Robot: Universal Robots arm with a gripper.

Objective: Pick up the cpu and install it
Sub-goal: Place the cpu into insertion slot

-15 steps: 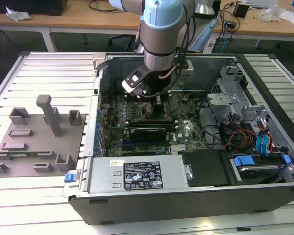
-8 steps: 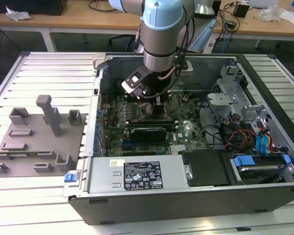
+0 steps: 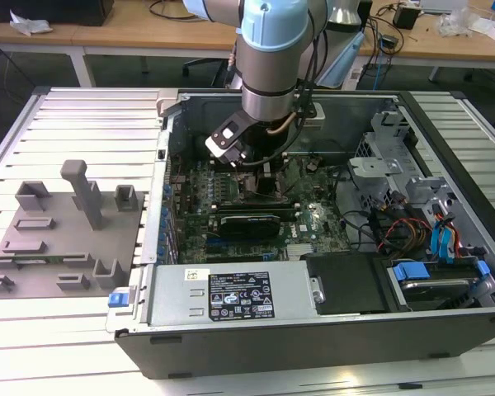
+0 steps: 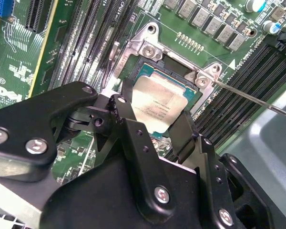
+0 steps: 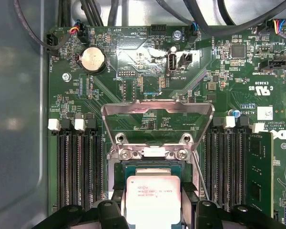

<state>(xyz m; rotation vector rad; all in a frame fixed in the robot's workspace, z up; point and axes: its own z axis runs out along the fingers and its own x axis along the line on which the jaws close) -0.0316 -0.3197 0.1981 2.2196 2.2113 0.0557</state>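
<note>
The cpu, a small square chip with a pale silvery top, lies low over the dark socket on the green motherboard, level with its metal frame. My gripper straddles it, one black finger against each of two opposite edges, shut on the chip. In the first wrist view the cpu sits between the same two fingers, just below the raised metal load plate. In the exterior view the gripper reaches down into the open computer case.
Memory slots flank the socket on both sides. A thin metal lever rod juts out beside the frame. A graphics card, power supply and cabled drive cage fill the case. A grey plastic fixture stands at the exterior view's left.
</note>
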